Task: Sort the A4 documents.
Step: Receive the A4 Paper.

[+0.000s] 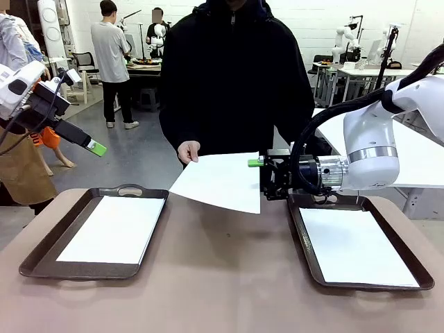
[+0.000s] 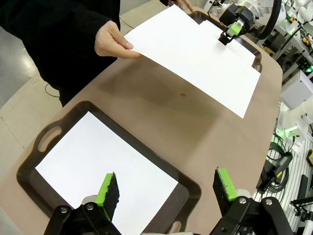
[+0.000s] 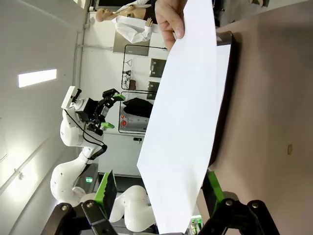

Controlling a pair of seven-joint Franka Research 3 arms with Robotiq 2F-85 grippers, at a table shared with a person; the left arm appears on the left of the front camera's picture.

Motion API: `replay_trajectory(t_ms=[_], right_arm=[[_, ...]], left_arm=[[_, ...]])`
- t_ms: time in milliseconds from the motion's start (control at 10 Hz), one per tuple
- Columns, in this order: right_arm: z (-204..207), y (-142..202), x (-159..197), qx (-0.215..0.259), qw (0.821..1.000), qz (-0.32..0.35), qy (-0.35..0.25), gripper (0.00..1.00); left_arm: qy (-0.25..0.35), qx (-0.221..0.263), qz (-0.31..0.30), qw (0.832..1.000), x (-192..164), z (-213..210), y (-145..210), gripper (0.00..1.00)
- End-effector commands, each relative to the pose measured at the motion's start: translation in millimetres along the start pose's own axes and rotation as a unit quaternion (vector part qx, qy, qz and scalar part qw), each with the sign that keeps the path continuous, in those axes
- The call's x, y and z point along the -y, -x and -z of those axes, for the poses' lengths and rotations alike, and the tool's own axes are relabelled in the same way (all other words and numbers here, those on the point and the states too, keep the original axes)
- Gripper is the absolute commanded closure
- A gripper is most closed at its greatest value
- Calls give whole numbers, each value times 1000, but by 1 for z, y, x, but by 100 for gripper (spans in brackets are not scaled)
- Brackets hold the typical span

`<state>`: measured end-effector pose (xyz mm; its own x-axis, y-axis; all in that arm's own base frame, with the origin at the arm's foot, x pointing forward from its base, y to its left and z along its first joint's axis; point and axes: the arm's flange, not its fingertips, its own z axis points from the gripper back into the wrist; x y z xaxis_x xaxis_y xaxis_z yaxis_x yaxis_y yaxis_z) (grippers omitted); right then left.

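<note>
1. With our right pincer turned sideways above the bench, its jaws stand apart and straddle the near edge of the sheet that the person's hand holds out; in the right wrist view the paper runs between the two green pads and no pad visibly presses on it yet.
2. Our left pincer is raised off to the left, jaws apart and holding nothing, looking down on the left tray.
3. Where the documents are: one sheet in mid-air between the hand and our right pincer, over the gap between the two trays; one lying flat in the left tray; one lying flat in the right tray, whose dark rim sits just under our right arm.
4. Handling, as we judge it: very light, thin, floppy. The offered sheet stays roughly flat only because it is held at one edge and tilted. It would crease or tear if pinched hard or pulled against the hand.
5. Grip point, our call: the free edge opposite the hand, pads well onto the paper and not on a corner, so it doesn't slip or droop too far.
6. Looks: plain white, blank, rectangular, clean edges, each somewhat smaller than its tray floor.
</note>
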<state>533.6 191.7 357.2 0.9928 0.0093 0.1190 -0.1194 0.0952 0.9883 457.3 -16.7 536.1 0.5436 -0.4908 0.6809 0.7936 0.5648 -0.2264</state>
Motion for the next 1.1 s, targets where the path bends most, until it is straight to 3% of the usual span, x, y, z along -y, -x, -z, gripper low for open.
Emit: replay_trajectory(t_ms=[0,600,700,800,900,1000], right_arm=[[6,-2,4,10,1000,18,-22,7],[11,-2,11,1,999,17,-29,10],[12,-3,12,-1,999,13,-29,24],[12,-4,12,0,999,16,-30,28],[15,-6,12,1,999,21,-34,43],[16,-7,13,2,999,22,-33,46]], left_arm=[[-1,0,3,1000,1,0,0,0],[-1,0,3,1000,1,0,0,0],[-1,0,3,1000,1,0,0,0],[-1,0,3,1000,1,0,0,0],[-1,0,3,1000,1,0,0,0],[-1,0,3,1000,1,0,0,0]])
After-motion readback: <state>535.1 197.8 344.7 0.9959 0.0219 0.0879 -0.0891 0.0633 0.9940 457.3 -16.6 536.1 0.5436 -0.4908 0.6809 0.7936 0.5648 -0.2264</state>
